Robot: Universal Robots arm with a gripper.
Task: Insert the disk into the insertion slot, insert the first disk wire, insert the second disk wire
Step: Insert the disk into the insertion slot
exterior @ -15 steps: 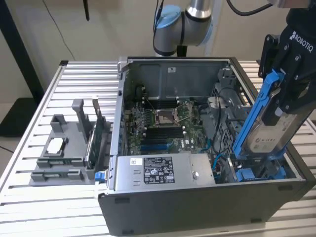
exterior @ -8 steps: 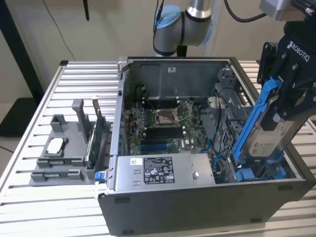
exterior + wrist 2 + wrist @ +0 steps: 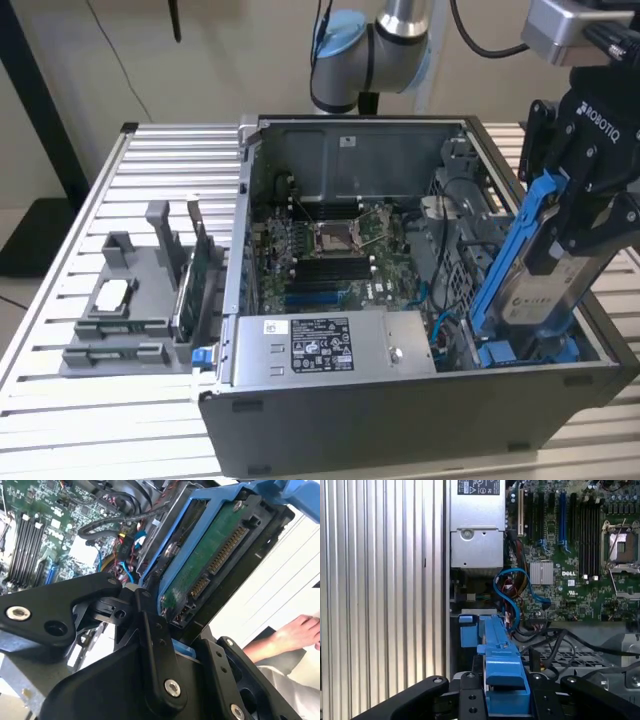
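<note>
My gripper is shut on the disk, a silver-grey drive with a white label in a bright blue carrier frame. I hold it tilted, its lower end over the insertion slot, the bay with blue fittings at the open case's near corner on the exterior view's right. In the second wrist view the disk's green underside and connectors face the camera, with black fingers clamped beside them. The first wrist view has the carrier's blue edge between the fingers. Loose blue wires curl beside the bay.
The open computer case lies on a slatted metal table. Inside are the motherboard and a labelled power supply. A grey fixture with parts stands on the exterior view's left. A person's hand rests outside the case.
</note>
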